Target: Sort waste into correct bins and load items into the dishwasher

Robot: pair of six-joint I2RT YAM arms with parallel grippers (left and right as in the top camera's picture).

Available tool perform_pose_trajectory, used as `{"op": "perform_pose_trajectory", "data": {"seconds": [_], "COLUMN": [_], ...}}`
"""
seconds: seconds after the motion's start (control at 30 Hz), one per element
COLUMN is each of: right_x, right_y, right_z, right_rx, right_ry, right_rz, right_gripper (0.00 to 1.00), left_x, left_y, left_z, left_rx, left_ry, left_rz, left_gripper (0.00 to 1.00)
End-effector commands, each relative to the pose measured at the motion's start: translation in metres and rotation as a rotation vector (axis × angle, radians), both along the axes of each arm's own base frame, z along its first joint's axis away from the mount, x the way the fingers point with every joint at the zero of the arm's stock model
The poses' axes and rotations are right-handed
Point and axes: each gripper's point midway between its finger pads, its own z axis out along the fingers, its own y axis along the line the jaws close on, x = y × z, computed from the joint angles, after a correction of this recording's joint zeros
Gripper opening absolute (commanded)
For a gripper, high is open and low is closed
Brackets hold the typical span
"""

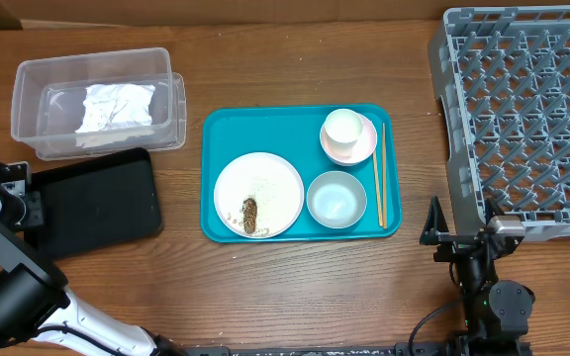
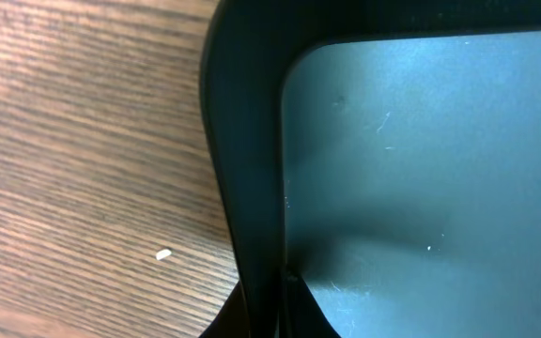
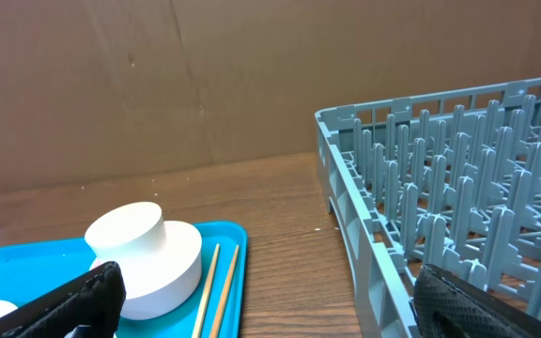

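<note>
My left gripper (image 1: 32, 205) is shut on the left rim of the flat black tray (image 1: 102, 203); in the left wrist view the rim (image 2: 247, 178) runs between the closed jaws (image 2: 269, 314). The clear tub (image 1: 62, 74) holds a crumpled white napkin (image 1: 117, 107). On the teal tray (image 1: 216, 133) lie a white plate (image 1: 265, 183) with rice and a brown lump (image 1: 250, 213), a grey-blue bowl (image 1: 336, 199), a white cup (image 1: 344, 129) on a pink saucer (image 1: 366, 148), and chopsticks (image 1: 379, 173). My right gripper (image 1: 458, 237) stands open and empty between teal tray and dish rack (image 1: 522, 119).
A single rice grain (image 2: 163, 253) lies on the wooden table left of the black tray. In the right wrist view the cup (image 3: 125, 230) and chopsticks (image 3: 216, 282) are at the left, and the rack's wall (image 3: 364, 235) is at the right. A cardboard wall backs the table.
</note>
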Motion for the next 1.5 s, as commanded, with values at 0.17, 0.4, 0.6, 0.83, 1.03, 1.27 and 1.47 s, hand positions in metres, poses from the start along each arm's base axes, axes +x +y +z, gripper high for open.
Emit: {"op": "perform_pose_trajectory", "data": {"seconds": [0.17,0.4,0.6,0.83,1.03,1.27,1.47], "right_x": [0.000,0.000,0.000,0.000,0.000,0.000,0.000], "right_y": [-0.002,-0.002,-0.002,-0.002,-0.002,-0.002,-0.002], "right_z": [-0.002,-0.002,-0.002,-0.002,-0.002,-0.002,-0.002], "right_rx": [-0.004,-0.004,-0.004,-0.004,-0.004,-0.004,-0.004], "right_ry": [-0.003,-0.004,-0.004,-0.004,-0.004,-0.004,-0.004], "right_rz": [-0.011,-0.011,-0.011,-0.011,-0.011,-0.011,-0.011], "right_gripper": [1.00,1.00,1.00,1.00,1.00,1.00,1.00], "left_x": [-0.001,0.008,0.017,0.020,0.012,0.007,0.009], "left_y": [0.006,0.013,0.008,-0.002,-0.011,-0.015,-0.011], "left_z": [-0.003,0.000,0.001,-0.001,-0.004,-0.006,-0.005], "left_rx": [0.070,0.112,0.067,-0.016,-0.067,-0.079,-0.059], "left_ry": [0.101,0.073,-0.010,-0.068,-0.047,-0.026,-0.027], "left_rz": [-0.338,-0.371,-0.277,-0.117,-0.069,-0.071,-0.080], "left_gripper": [0.09,0.14,0.08,0.04,0.04,0.05,0.06]}}
